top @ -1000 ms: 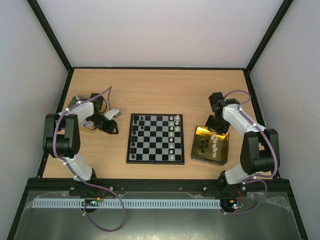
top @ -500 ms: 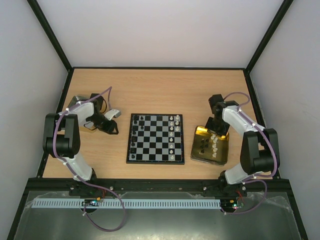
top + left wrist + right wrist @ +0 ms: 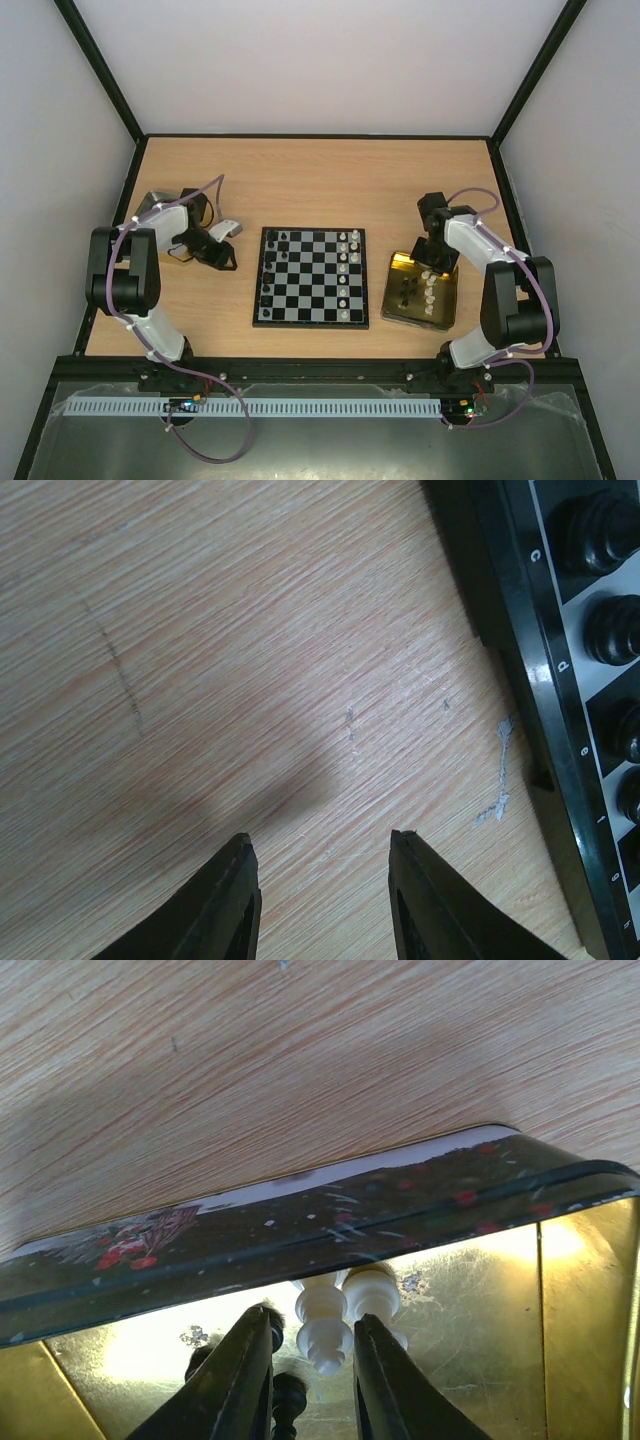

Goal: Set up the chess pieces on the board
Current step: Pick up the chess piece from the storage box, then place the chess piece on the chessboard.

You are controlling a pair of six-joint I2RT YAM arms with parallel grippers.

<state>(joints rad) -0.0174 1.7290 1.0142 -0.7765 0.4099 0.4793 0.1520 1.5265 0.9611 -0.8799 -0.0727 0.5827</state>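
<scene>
Left end effector (image 3: 228,260): low over bare bench (image 3: 320,175), just beside the left edge of the board (image 3: 311,277) and not touching it. In the left wrist view its fingers (image 3: 235,900) stand moderately apart with only wood grain between them; nothing is held.

The board lies flat at bench centre, between the two arms. The chess pieces partly placed: black ones (image 3: 271,256) in the left columns, white ones (image 3: 356,240) along the right columns. The left wrist view shows the black border with letters c, d, e and black pieces (image 3: 600,530) standing on the nearest squares.

Gold tin (image 3: 388,300): right of the board, near but apart from it. It holds loose white pieces (image 3: 430,285) and black pieces (image 3: 405,290).

Right end effector (image 3: 432,262): down inside the far end of the tin. In the right wrist view the jaws are narrow and straddle an upright white piece (image 3: 325,1332); a second white piece (image 3: 371,1295) stands just behind it, and a black piece (image 3: 290,1395) shows beside the left finger. I cannot tell whether the pads actually press the piece.
</scene>
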